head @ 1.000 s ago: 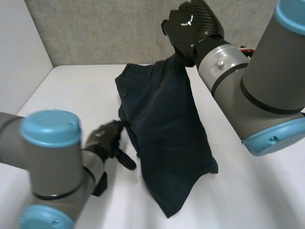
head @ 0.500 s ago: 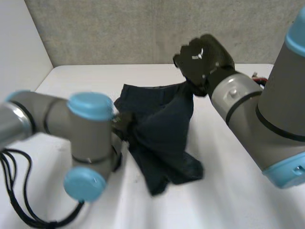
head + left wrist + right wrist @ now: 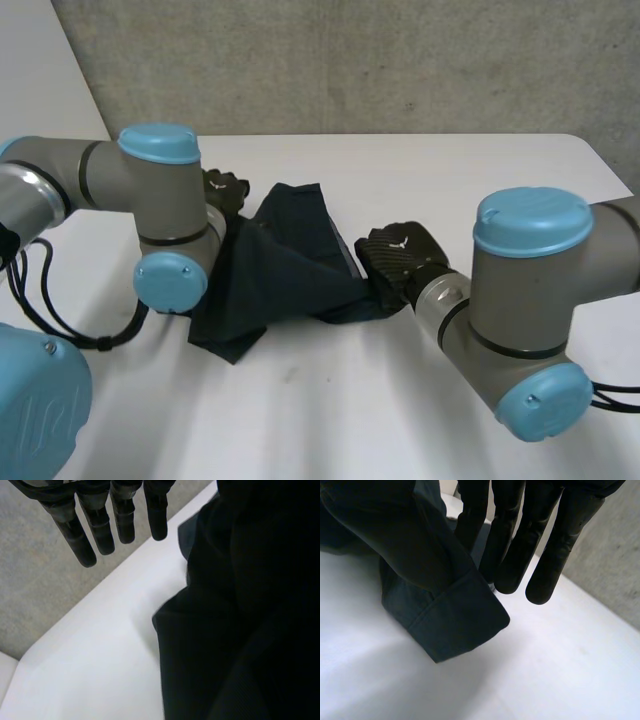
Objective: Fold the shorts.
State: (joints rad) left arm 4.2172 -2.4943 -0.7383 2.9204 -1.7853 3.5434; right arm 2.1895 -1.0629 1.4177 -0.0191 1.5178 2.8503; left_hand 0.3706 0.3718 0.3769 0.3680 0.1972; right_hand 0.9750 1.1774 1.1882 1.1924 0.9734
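Note:
The dark navy shorts lie bunched on the white table between my two arms. My right hand rests low at their right edge. In the right wrist view a hemmed fold of the shorts is pinched between its straight fingers and the covered thumb. My left hand is at the far left edge of the shorts, partly behind its own arm. Its fingers are straight and apart over bare table, and the left part of the shorts hangs against the hand.
A grey wall runs along the back of the table. The left arm's blue-capped joint hangs over the left part of the shorts. White table stretches out in front and to the right.
My right hand came down from high at the back to the table, bringing the shorts into a low heap. The left arm swung across and its hand now sits at the far left edge.

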